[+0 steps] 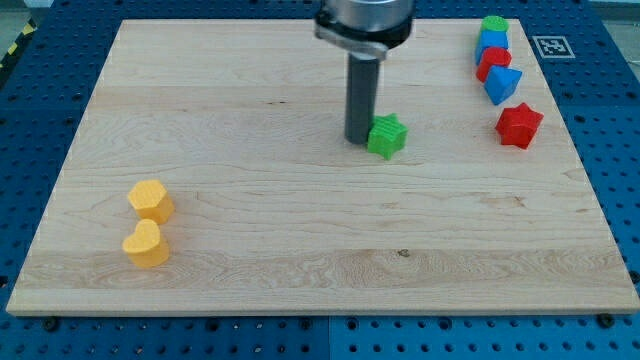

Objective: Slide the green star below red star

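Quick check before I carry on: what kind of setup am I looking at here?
Most likely a lab tabletop rig for pushing tests. A wooden board lies on a blue perforated bench, with a printed marker tag at the top right. My tip touches the green star's left side; the red star sits further right.

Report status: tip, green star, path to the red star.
My tip touching green star's left side. Red star off to the view's right, apart. Nothing between them; blue block sits above red star.
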Controlling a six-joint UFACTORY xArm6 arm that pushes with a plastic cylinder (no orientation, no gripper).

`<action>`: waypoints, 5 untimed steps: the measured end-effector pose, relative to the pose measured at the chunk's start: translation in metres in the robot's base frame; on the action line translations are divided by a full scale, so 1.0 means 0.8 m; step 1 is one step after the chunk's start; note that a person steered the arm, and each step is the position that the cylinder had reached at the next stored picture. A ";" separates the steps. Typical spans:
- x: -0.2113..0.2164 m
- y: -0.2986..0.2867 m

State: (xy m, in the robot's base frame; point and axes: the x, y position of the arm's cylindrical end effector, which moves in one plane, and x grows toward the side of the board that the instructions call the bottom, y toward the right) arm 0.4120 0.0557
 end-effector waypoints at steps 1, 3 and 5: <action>-0.011 0.041; 0.038 0.057; 0.061 0.061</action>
